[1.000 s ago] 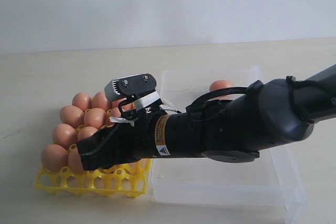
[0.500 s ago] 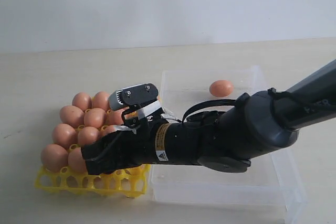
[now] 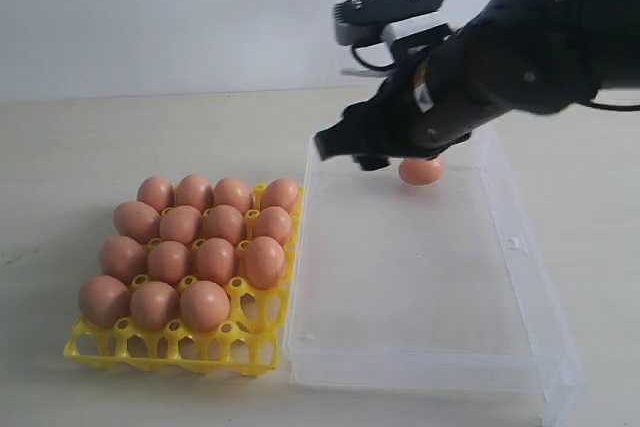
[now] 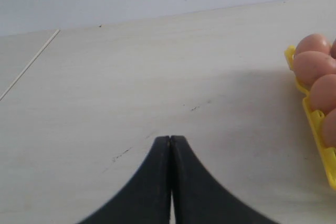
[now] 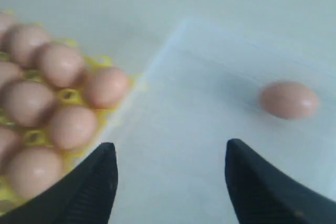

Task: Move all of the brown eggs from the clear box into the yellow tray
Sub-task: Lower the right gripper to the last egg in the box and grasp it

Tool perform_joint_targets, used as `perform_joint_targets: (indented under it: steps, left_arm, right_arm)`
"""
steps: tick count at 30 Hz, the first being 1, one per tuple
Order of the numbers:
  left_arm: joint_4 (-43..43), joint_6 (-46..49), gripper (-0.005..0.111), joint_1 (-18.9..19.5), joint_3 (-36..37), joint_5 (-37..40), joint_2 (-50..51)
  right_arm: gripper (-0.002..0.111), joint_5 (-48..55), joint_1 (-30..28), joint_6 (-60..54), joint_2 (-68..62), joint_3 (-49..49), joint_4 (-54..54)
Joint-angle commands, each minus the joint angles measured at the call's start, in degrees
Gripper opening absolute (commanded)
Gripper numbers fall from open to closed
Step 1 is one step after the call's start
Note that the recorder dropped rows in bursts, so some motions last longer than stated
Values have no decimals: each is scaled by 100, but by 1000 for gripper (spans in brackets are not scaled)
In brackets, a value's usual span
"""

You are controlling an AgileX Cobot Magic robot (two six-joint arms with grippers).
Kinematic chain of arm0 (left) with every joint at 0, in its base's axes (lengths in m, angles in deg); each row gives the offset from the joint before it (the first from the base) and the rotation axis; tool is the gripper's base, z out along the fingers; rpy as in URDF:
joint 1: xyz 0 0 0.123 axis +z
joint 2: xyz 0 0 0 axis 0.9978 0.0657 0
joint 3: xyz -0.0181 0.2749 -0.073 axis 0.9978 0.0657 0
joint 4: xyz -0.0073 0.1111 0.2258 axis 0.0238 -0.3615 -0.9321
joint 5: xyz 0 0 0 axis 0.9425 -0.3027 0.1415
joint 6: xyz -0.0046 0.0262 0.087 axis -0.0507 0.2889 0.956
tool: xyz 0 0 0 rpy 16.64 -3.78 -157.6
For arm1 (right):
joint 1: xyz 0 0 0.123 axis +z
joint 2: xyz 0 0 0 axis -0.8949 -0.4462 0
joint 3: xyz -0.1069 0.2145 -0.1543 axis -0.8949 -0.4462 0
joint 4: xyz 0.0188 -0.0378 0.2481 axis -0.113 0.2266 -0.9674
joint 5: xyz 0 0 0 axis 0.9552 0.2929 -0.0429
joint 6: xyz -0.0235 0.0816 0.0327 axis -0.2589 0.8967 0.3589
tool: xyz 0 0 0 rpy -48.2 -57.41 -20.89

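Several brown eggs (image 3: pixel 215 259) fill the yellow tray (image 3: pixel 170 352) on the left, and one cup at its front right corner is bare. A single brown egg (image 3: pixel 420 171) lies at the far end of the clear box (image 3: pixel 540 332), partly hidden by my right arm. My right gripper (image 3: pixel 338 145) hovers above that far end, open and empty; in its wrist view the right gripper (image 5: pixel 170 148) has the box floor between its fingers and the lone egg (image 5: pixel 289 99) ahead. My left gripper (image 4: pixel 170 139) is shut over bare table, with the tray's edge (image 4: pixel 319 129) off to one side.
The clear box's low wall (image 3: pixel 298 247) runs right against the tray's right edge. Pale wooden table (image 3: pixel 80 147) surrounds both, with a white wall behind it.
My right arm has lifted off the tray and swung back to the right, above the far end of the clear box. Its jaws have widened, and the tray's eggs now show unhidden.
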Motion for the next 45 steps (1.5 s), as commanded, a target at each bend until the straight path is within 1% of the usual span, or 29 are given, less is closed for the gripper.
perform_joint_targets:
  steps: [1, 2, 3, 4, 5, 6, 7, 8, 9, 12, 18, 26, 27, 28, 29, 31, 32, 33, 35, 38, 39, 41, 43, 45]
  left_arm:
    - [14, -34, 0, -27, -23, -52, -32]
    - [14, -34, 0, -27, -23, -52, -32]
    - [14, -34, 0, -27, -23, -52, -32]
    - [14, -34, 0, -27, -23, -52, -32]
    - [14, -34, 0, -27, -23, -52, -32]
    - [14, -34, 0, -27, -23, -52, -32]
    - [14, -34, 0, -27, -23, -52, -32]
    - [14, -34, 0, -27, -23, -52, -32]
    - [14, -34, 0, -27, -23, -52, -32]
    - [14, -34, 0, -27, -23, -52, -32]
    - [14, -34, 0, -27, -23, -52, -32]
    - [14, -34, 0, -27, -23, -52, -32]
    - [14, -34, 0, -27, -23, -52, -32]
    - [14, -34, 0, -27, -23, -52, -32]
    - [14, -34, 0, -27, -23, -52, -32]
    - [14, -34, 0, -27, -23, -52, -32]
    - [14, -34, 0, -27, -23, -52, -32]
    - [14, -34, 0, -27, -23, -52, -32]
    - [14, -34, 0, -27, -23, -52, -32]
    - [14, -34, 0, -27, -23, -52, -32]
    - [14, -34, 0, -27, -23, -52, -32]
    - [14, -34, 0, -27, -23, -52, -32]
    - [14, -34, 0, -27, -23, -52, -32]
    - [14, -34, 0, -27, -23, -52, -32]
  right_arm:
    - [58, 709, -877, -235, -539, 594, -269]
    - [58, 683, -1003, -411, -718, 698, -169]
    - [58, 722, -1116, -1331, -994, 854, -36]
    - [58, 766, -1173, -1962, -1150, 913, -26]
    - [58, 772, -1250, -3254, -1409, 987, -10]
    - [58, 772, -1260, -3754, -1548, 1018, 8]
    - [58, 651, -1260, -4512, -1773, 1026, 146]
    - [58, 544, -1260, -4744, -1884, 1026, 176]
    - [58, 187, -1291, -4967, -2082, 1026, 207]
    - [58, -599, -1359, -4979, -2404, 1095, 346]
    - [58, -205, -1535, -4823, -2933, 1866, 347]
    - [57, -221, -1537, -4823, -3273, 2173, -49]
    - [54, -163, -1537, -4808, -3273, 2173, -75]
    - [48, -102, -1537, -4727, -3273, 2173, -75]
    - [40, -58, -1537, -4629, -3273, 2173, -75]
    - [19, -21, -1537, -4526, -3237, 2173, -87]
    - [6, -21, -1537, -4468, -3171, 2173, -155]
    - [0, -21, -1537, -4352, -3102, 2173, -240]
    - [0, -122, -1537, -4144, -2934, 2173, -433]
    - [0, -521, -1537, -3693, -2560, 2002, -853]
    - [0, -824, -1502, -3581, -2379, 1833, -1100]
    - [0, -1614, -1400, -3519, -1943, 1362, -1730]
    - [0, -2671, -1191, -3519, -1492, 693, -2400]
    - [0, -3595, -940, -3332, -1126, 72, -2599]
